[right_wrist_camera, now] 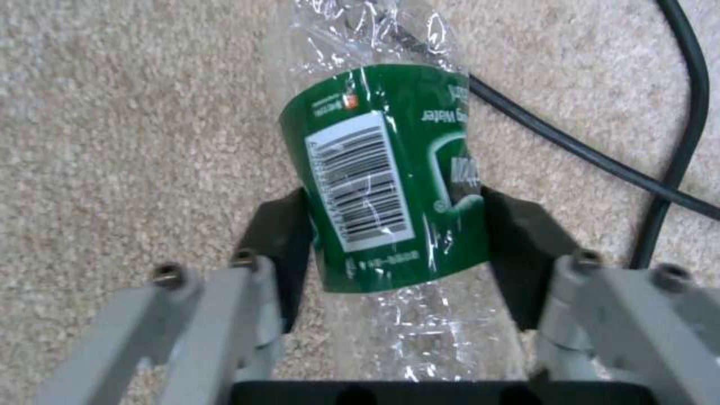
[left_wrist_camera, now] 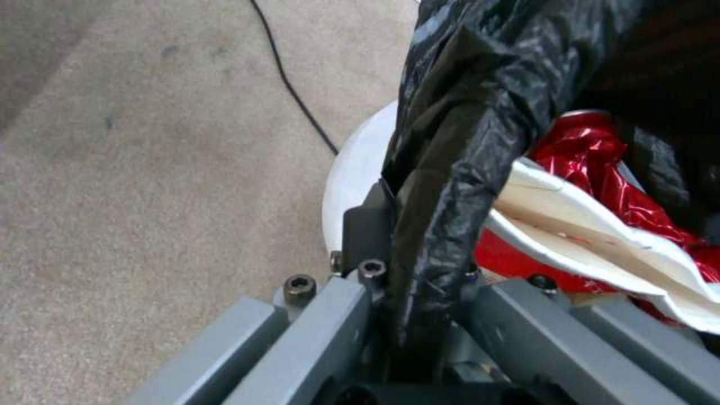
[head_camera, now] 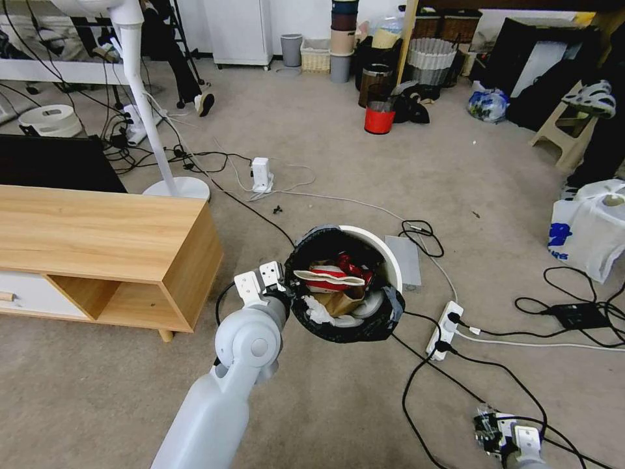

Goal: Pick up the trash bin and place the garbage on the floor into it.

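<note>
The trash bin (head_camera: pixel 385 253), white with a black bag over its rim, hangs tilted above the carpet. My left gripper (head_camera: pixel 281 293) is shut on its left rim, and the left wrist view shows the gripper (left_wrist_camera: pixel 413 236) pinching rim and black bag (left_wrist_camera: pixel 465 112) together. Inside lie a red-white snack wrapper (head_camera: pixel 329 280), a crumpled brown paper bag (head_camera: pixel 342 301) and white tissue (head_camera: pixel 319 311). Low at the right, my right gripper (head_camera: pixel 493 431) is closing on a crushed green-labelled plastic bottle (right_wrist_camera: pixel 390 169), a pad pressing each side, just over the carpet.
A wooden TV stand (head_camera: pixel 97 241) stands close on the left. A white power strip (head_camera: pixel 444 329) and black cables (head_camera: pixel 423 384) cross the carpet between bin and right gripper. A large white shopping bag (head_camera: pixel 589 228) sits at the right; a red bucket (head_camera: pixel 379 118) stands far back.
</note>
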{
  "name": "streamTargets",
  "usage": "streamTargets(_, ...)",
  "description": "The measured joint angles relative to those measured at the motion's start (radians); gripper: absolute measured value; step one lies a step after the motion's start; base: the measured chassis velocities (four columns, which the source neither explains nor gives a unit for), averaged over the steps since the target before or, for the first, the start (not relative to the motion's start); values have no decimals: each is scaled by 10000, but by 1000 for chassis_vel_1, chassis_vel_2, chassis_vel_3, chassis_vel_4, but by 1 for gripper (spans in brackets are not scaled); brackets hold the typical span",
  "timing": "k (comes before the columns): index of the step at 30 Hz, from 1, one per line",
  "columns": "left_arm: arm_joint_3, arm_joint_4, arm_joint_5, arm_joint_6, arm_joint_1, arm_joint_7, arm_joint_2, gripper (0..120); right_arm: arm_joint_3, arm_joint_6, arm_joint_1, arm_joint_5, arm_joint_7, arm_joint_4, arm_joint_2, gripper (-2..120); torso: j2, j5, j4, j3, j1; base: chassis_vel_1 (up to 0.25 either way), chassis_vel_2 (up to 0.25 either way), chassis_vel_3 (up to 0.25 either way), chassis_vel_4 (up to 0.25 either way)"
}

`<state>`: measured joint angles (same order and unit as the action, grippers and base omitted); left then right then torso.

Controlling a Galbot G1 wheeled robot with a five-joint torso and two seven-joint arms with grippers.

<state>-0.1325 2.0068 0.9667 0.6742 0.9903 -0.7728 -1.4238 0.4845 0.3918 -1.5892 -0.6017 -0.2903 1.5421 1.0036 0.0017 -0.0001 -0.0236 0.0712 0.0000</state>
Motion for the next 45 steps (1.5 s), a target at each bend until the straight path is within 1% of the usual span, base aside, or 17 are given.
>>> streamTargets(2, 22, 0, -8, 0, -3, 0, -44, 0, -2, -29, 15, 15, -6, -31, 3, 38, 0, -1, -1, 0, 0, 0, 0, 0, 0)
streamTargets(3, 22, 0, -8, 0, -3, 0, -44, 0, -2, -29, 15, 15, -6, -31, 3, 38, 0, -1, -1, 0, 0, 0, 0, 0, 0)
streamTargets(4, 34, 0, -18, 0, 0, 0, -53, 0, 1, -28, -35, -11, -21, 69, -31, 33, 1, 0, -1, 0, 0, 0, 0, 0, 0)
streamTargets(5, 34, 0, -18, 0, 0, 0, -53, 0, 1, -28, -35, -11, -21, 69, -31, 33, 1, 0, -1, 0, 0, 0, 0, 0, 0)
streamTargets(10, 104, -3, -141, 18, 88, 0, -139, 0, 76, -21, -256, -150, -118, 527, -127, 20, 0, 1, 0, 0, 0, 0, 0, 0, 0)
streamTargets(18, 143, -24, -49, 57, 35, -59, -84, 0, 425, 16, -737, -446, -330, 1583, -393, 19, 0, 1, -1, 0, 0, 0, 0, 0, 0)
streamTargets(23, 160, 5, 267, 84, -29, -248, 224, 0, 877, 57, -1101, -908, -655, 2718, -707, 19, 0, 1, 0, 0, 0, 0, 0, 0, 0)
streamTargets(25, 182, 77, 518, 93, -61, -397, 531, 0, 1203, 77, -1333, -1110, -818, 3369, -965, 19, 0, 0, 0, 0, 0, 0, 0, 0, 0)
streamTargets(30, 204, 158, 854, 156, -82, -615, 778, 0, 1459, 80, -1485, -1354, -977, 3959, -1181, 19, 0, -1, 0, 0, 0, 0, 0, 0, 0)
streamTargets(34, 256, 228, 1182, 276, -119, -902, 1167, 0, 1699, 37, -1569, -1565, -1188, 4883, -1435, 19, 0, 0, -2, 0, 0, 0, 0, 0, 0)
streamTargets(35, 256, 228, 1182, 276, -119, -902, 1167, 0, 1699, 37, -1569, -1565, -1188, 4883, -1435, 19, 0, 0, -2, 0, 0, 0, 0, 0, 0)
streamTargets(37, 285, 280, 1630, 314, -123, -1152, 1394, 0, 1794, -62, -1510, -1615, -1203, 5488, -1631, 19, 0, 0, 0, 0, 0, 0, 0, 0, 0)
streamTargets(39, 295, 295, 1732, 321, -123, -1211, 1431, 0, 1804, -96, -1485, -1615, -1203, 5581, -1670, 19, 0, 0, 1, 0, 0, 0, 0, 0, 0)
streamTargets(41, 365, 399, 2280, 355, -123, -1547, 1553, 0, 1838, -263, -1298, -1590, -1190, 6095, -1898, 19, 0, 0, 0, 1, 0, 0, 0, 0, 0)
streamTargets(42, 365, 399, 2280, 355, -123, -1547, 1553, 0, 1838, -263, -1298, -1590, -1190, 6095, -1898, 19, 0, 0, 0, 1, 0, 0, 0, 0, 0)
streamTargets(44, 469, 514, 2993, 367, -112, -1997, 1638, 0, 1882, -383, -1075, -1563, -1119, 6514, -2068, 19, 0, -1, 0, 0, 0, 0, 0, 0, 0)
streamTargets(45, 469, 514, 2993, 367, -112, -1997, 1638, 0, 1882, -383, -1075, -1563, -1119, 6514, -2068, 19, 0, -1, 0, 0, 0, 0, 0, 0, 0)
